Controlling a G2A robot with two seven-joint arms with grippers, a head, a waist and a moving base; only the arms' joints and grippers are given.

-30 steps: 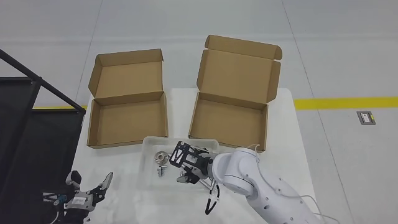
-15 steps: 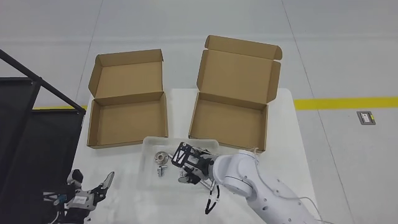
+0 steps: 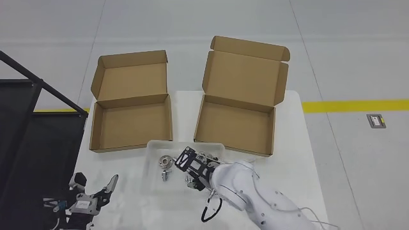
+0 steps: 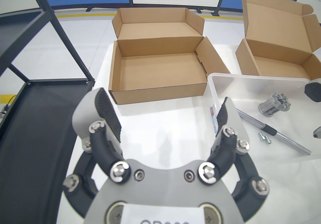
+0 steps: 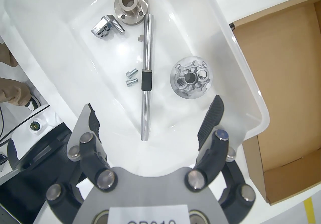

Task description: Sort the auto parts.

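A clear plastic bin [image 5: 240, 64] holds the auto parts: a round flange [image 5: 131, 5], a small drilled block [image 5: 106, 28], a long steel rod [image 5: 146, 59] with a black band, two little bolts [image 5: 131, 78] and a toothed hub [image 5: 191, 80]. My right gripper [image 5: 154, 107] hangs open just above the bin, over the rod's near end, with the hub beside one finger. In the top view the right gripper [image 3: 195, 166] is over the bin [image 3: 153, 145]. My left gripper [image 4: 163, 99] stands open and holds nothing, at the table's front left corner [image 3: 96, 182].
Two open cardboard boxes sit behind the bin, the left box [image 3: 131, 124] and the right box [image 3: 236, 124], both bare inside. A black metal rack [image 3: 25, 147] stands off the table's left side. White tabletop lies between the left gripper and the bin.
The right arm has shifted a little to the left over the bin. The left gripper has stayed almost in place.
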